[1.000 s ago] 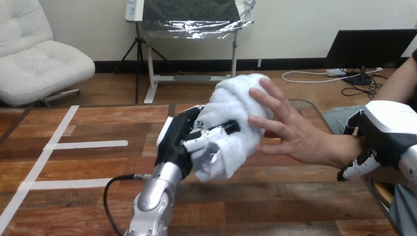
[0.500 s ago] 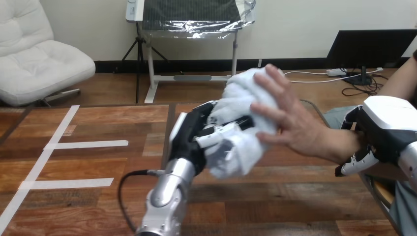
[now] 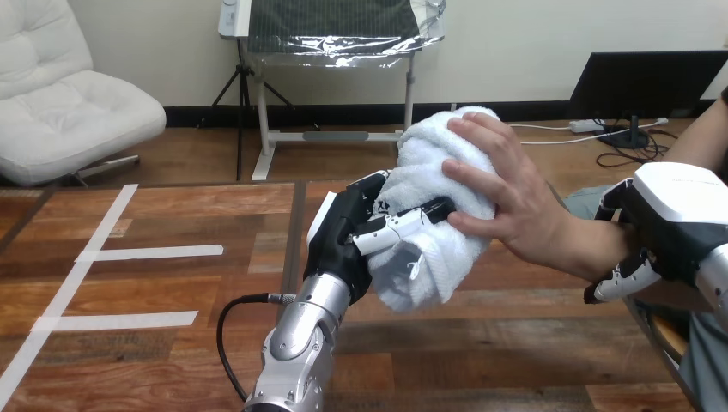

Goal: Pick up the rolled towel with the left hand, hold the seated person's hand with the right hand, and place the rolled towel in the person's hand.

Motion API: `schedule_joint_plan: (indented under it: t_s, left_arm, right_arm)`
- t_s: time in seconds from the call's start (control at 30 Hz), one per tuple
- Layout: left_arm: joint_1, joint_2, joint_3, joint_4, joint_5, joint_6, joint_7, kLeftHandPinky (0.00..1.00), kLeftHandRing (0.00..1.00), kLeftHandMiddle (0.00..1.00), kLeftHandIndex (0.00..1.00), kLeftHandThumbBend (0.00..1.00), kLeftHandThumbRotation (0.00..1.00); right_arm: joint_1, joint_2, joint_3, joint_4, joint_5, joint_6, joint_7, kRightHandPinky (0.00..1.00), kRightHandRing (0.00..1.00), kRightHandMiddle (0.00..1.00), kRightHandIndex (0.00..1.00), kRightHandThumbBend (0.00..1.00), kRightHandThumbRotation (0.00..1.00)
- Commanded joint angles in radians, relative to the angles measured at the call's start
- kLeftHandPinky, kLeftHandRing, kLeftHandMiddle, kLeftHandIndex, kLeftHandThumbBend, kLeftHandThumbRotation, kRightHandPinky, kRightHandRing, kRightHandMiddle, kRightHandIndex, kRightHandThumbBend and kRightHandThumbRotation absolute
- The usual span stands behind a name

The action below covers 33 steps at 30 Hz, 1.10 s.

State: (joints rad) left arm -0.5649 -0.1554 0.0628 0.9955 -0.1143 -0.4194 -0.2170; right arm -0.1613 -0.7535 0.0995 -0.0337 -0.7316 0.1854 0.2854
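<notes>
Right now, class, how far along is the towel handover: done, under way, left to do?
Done: left hand grips the raised rolled towel; right hand clasps the person's wrist. In hand: the towel meets the person's hand, fingers on it. Left: the left hand letting go.

Left robot hand [image 3: 348,236]: the dark body is in view beside the rolled towel, and most of the fingers are hidden behind it; one finger [image 3: 403,221] crosses the towel's front. Its forearm [image 3: 296,348] is cut off by the bottom edge.

The towel's far face is covered by the person's hand [image 3: 506,206], whose palm is hidden against the cloth.

Right robot hand [image 3: 674,223]: partly cut off by the right edge. Its shell covers part of the person's wrist [image 3: 592,251], with fingers [image 3: 620,283] curled beneath it. The person's arm runs out at the right edge.

The tabletop [image 3: 172,283] under the towel is screened.
</notes>
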Motion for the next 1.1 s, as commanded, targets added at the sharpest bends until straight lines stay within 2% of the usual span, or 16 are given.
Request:
schedule_joint_plan:
  t_s: [0.0, 0.27, 0.5, 1.07]
  left_arm:
    - [-0.101, -0.134, -0.052, -0.029, 0.008, -0.028, -0.028, 0.27, 0.35, 0.41, 0.47, 0.68, 0.0]
    - [-0.09, -0.163, -0.065, -0.025, -0.002, -0.023, -0.037, 0.27, 0.34, 0.41, 0.46, 0.67, 0.0]
    - [-0.082, -0.178, -0.077, -0.02, 0.003, -0.023, -0.034, 0.26, 0.33, 0.4, 0.45, 0.69, 0.0]
    - [-0.072, -0.171, -0.09, -0.016, 0.003, -0.025, -0.049, 0.25, 0.32, 0.39, 0.45, 0.71, 0.0]
  right_arm:
    - [-0.074, -0.021, -0.046, -0.019, -0.006, 0.003, -0.032, 0.27, 0.35, 0.43, 0.5, 0.83, 0.0]
    - [-0.075, -0.018, -0.044, -0.025, -0.002, 0.012, -0.018, 0.28, 0.37, 0.45, 0.5, 0.82, 0.0]
    - [-0.075, -0.016, -0.043, -0.031, 0.0, 0.025, -0.007, 0.27, 0.34, 0.42, 0.5, 0.81, 0.0]
    - [-0.063, -0.018, -0.041, -0.024, -0.001, 0.021, -0.019, 0.25, 0.32, 0.4, 0.5, 0.82, 0.0]
